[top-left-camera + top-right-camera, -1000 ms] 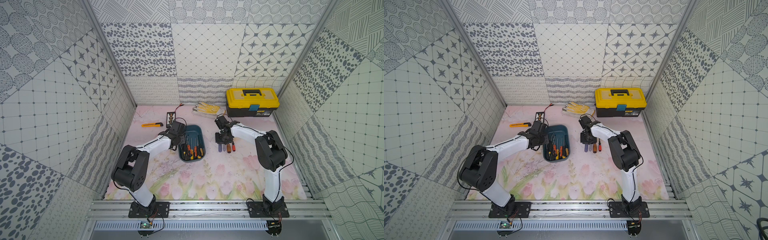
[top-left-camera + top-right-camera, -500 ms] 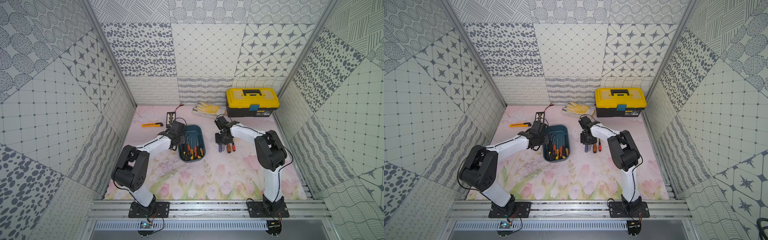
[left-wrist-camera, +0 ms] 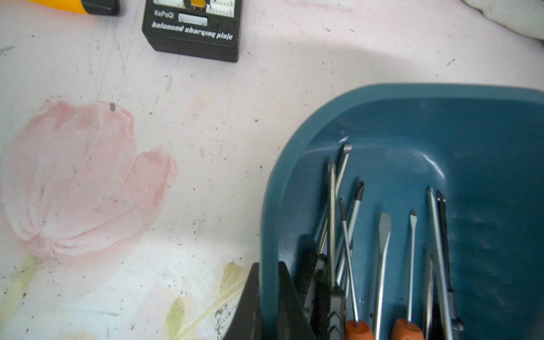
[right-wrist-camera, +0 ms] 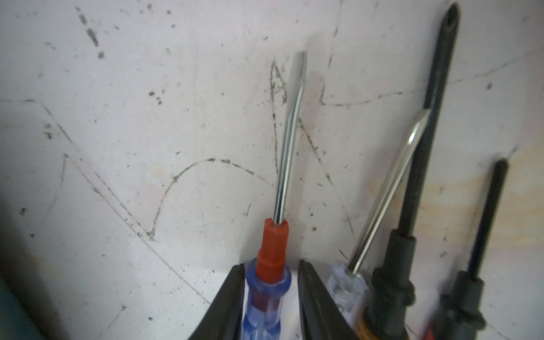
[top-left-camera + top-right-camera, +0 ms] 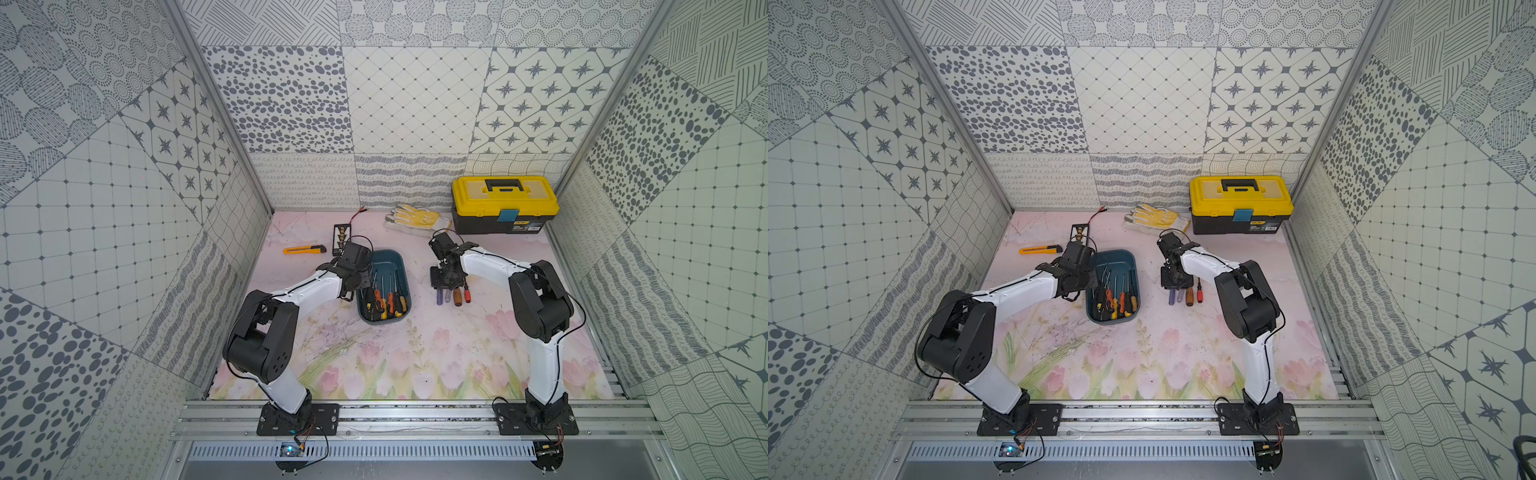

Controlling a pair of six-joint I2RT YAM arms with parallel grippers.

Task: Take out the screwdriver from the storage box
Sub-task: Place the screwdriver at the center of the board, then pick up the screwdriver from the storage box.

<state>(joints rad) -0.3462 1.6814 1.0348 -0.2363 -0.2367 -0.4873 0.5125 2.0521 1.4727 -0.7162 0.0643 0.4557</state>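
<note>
Left gripper (image 5: pixel 360 286), top view: at left wall of storage box (image 5: pixel 388 259), frame centre; right gripper (image 5: pixel 445 283) over row of screwdrivers (image 5: pixel 452 296) right of box. Surface: scuffed pink floral mat (image 5: pixel 415 357); room: grey-white patterned tile walls (image 5: pixel 415 104). Left wrist: fingers (image 3: pixel 290 300) clamped shut across box rim; tool handles inside cut off by frame edge. Right wrist: jaws slightly apart, flanking blue-handled screwdriver (image 4: pixel 266 290) on mat, not gripping; neighbouring screwdrivers blurred.
</note>
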